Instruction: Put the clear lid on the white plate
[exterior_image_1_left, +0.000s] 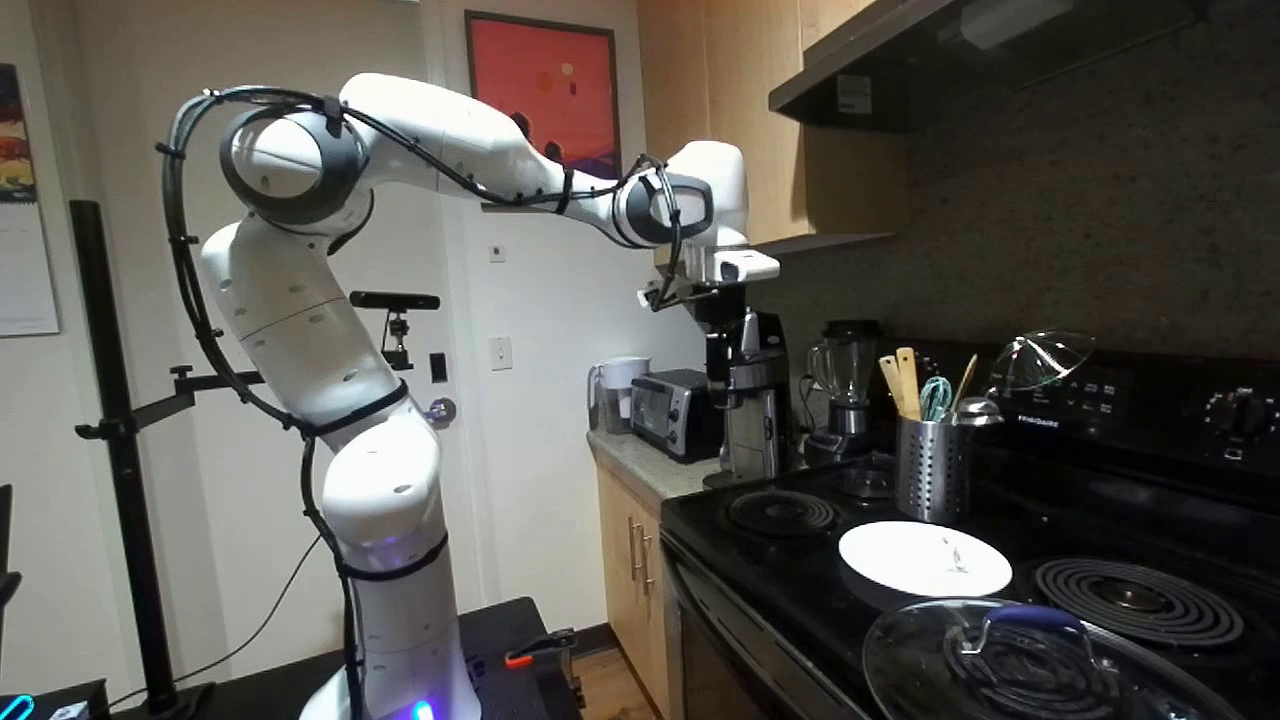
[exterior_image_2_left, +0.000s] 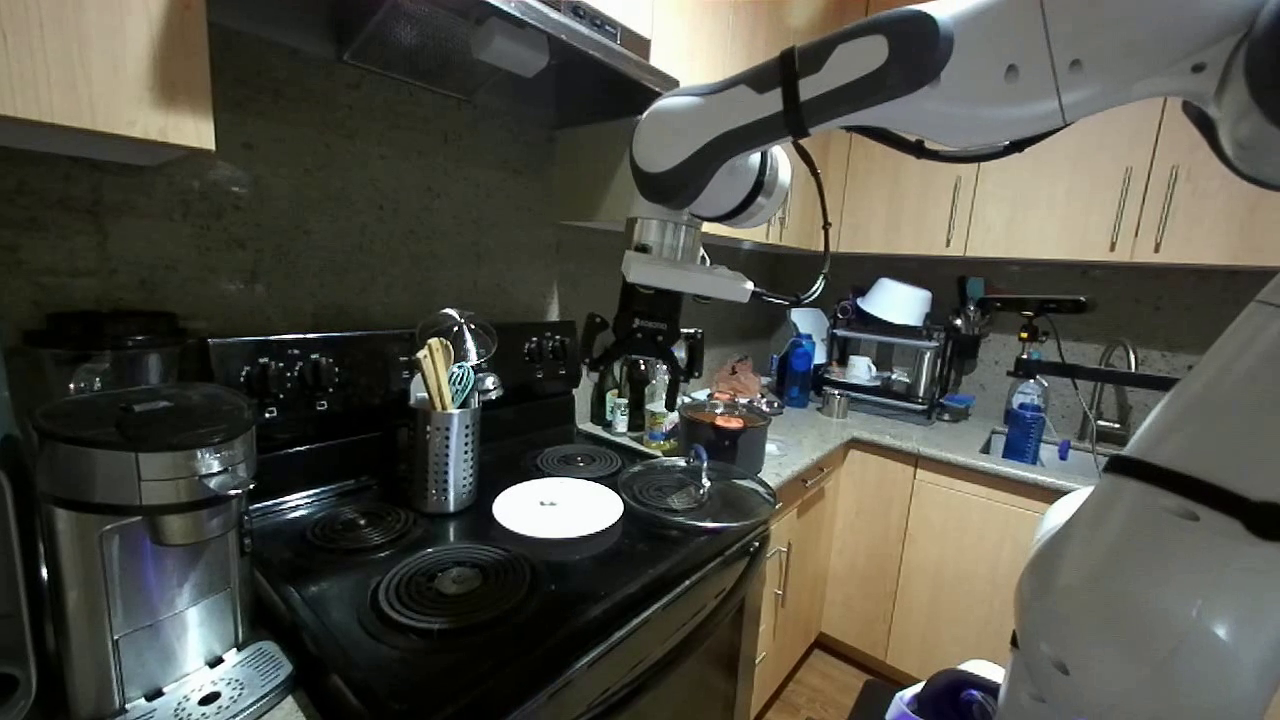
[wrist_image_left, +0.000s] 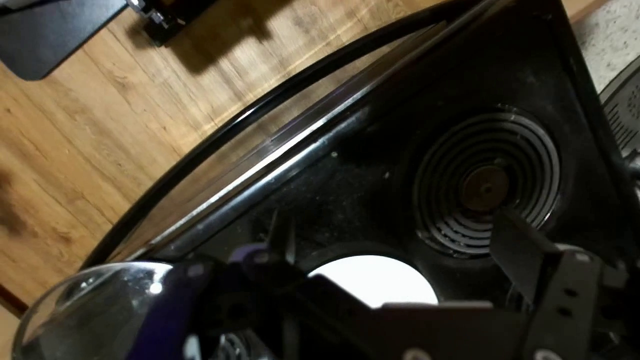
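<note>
1. Stove (exterior_image_2_left: 600, 590): black, glossy top with ringed metal burners (exterior_image_2_left: 455, 590).
2. My arm (exterior_image_1_left: 290, 300): smooth, rounded white casings. It ends in my black gripper (wrist_image_left: 392, 230), above the stove; the fingers (wrist_image_left: 517, 252) stand wide apart, and I have hold of nothing.
3. Clear lid (exterior_image_2_left: 730, 497): round, see-through glass with a thin shiny rim and an arched purple-blue handle (exterior_image_1_left: 1035, 616). It lies over a front burner, just beside the white plate (exterior_image_2_left: 557, 518). I cannot tell whether their edges touch.
4. White plate: round, flat, smooth. It sits mid-stove, among the burners. Both exterior views show small marks on it; I cannot tell whether these are reflections.
5. Utensil holder (exterior_image_2_left: 450, 465): perforated metal cylinder behind the plate, with wooden utensils (exterior_image_2_left: 436, 375) standing in it.
6. Each found in only a single exterior view: a red picture (exterior_image_1_left: 545, 80) in a dark frame, and a dark pot (exterior_image_2_left: 725, 450) with a glass top beside the stove.
7. Wrist view: it takes in a broad stretch of plank floor (wrist_image_left: 145, 120), which both exterior views show only in small patches. There the edge of the view cuts off the lid, and my gripper covers part of the plate.
8. Surface and room: dark mottled wall (exterior_image_1_left: 1060, 230) behind the stove, pale wood cabinets (exterior_image_2_left: 1040, 215), speckled counter (exterior_image_2_left: 805, 435), range hood (exterior_image_1_left: 850, 75).
</note>
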